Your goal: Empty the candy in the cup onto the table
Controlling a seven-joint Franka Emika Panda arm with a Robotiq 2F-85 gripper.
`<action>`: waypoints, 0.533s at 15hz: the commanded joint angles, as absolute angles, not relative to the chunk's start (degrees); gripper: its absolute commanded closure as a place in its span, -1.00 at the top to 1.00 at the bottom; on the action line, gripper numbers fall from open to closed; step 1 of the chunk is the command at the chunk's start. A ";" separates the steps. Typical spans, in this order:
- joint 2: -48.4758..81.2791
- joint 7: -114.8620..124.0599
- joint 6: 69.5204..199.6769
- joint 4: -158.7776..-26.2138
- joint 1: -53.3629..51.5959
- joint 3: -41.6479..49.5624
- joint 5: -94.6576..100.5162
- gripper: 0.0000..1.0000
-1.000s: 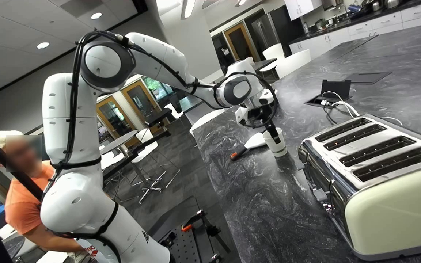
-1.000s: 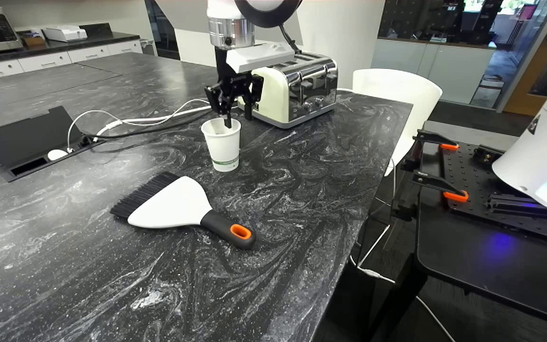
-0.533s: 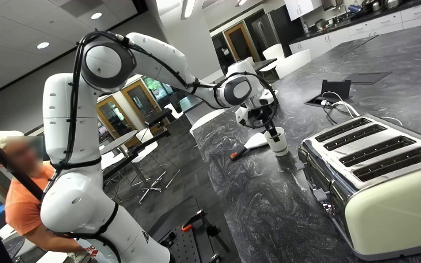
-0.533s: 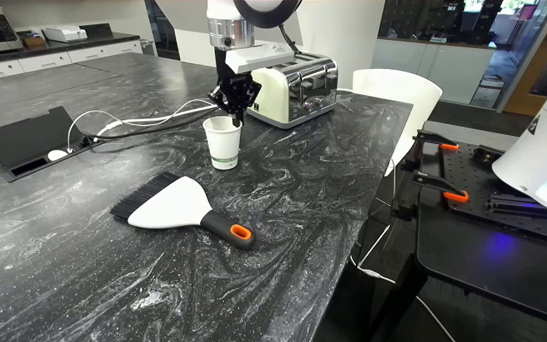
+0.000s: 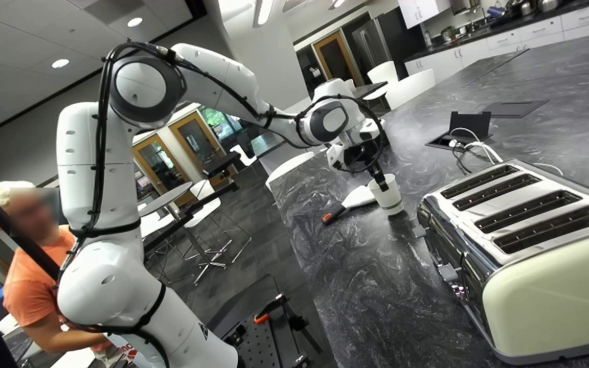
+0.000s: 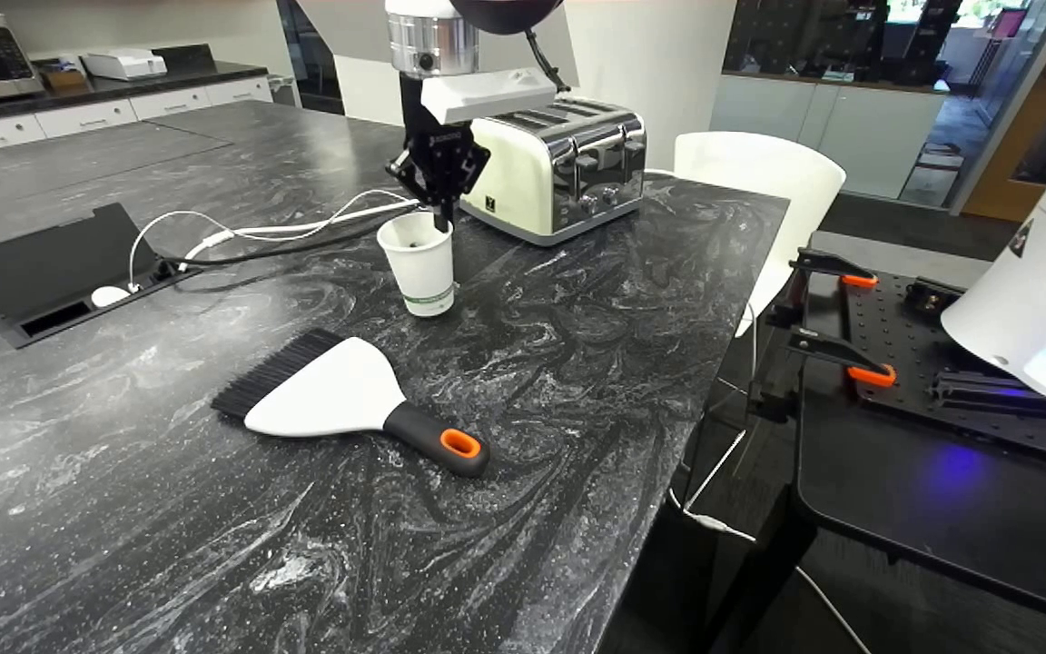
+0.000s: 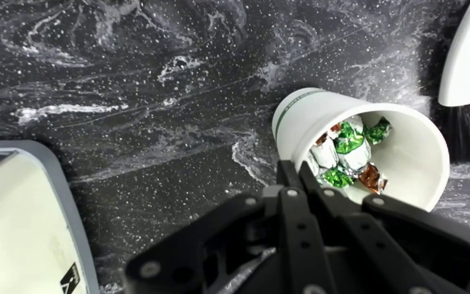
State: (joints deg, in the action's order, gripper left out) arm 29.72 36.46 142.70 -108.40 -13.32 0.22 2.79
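Observation:
The white paper cup (image 7: 414, 163) tilts slightly over the dark veined table (image 6: 577, 363), its mouth facing the wrist camera. Inside it lie several wrapped candy pieces (image 7: 353, 153), white with green or brown foil. My gripper (image 7: 297, 165) is shut on the cup's near rim, with one finger outside the wall and the other inside. Both exterior views show the gripper (image 5: 381, 185) at the edge of the cup (image 6: 420, 268). Whether the cup's base has left the table is hard to tell.
A cream and chrome toaster (image 5: 545, 306) stands close to the cup. A white brush with a black handle (image 6: 332, 391) lies nearby on the table. White cables (image 6: 251, 232) run from an open outlet box (image 6: 42, 259) toward the toaster.
The gripper's fingers have come together on the cup's rim. In the last half second the gripper and cup have shifted up a little, and the cup leans more.

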 commanded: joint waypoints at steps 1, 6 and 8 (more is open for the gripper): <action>22.68 37.85 140.04 -111.58 -15.49 2.20 5.20 -0.98; 16.38 46.30 130.09 -112.80 -18.26 6.02 17.85 -0.98; 15.05 50.38 122.53 -112.43 -18.15 5.61 23.50 -0.98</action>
State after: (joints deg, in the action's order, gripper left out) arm 18.89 44.73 130.51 -110.50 -17.15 4.95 16.95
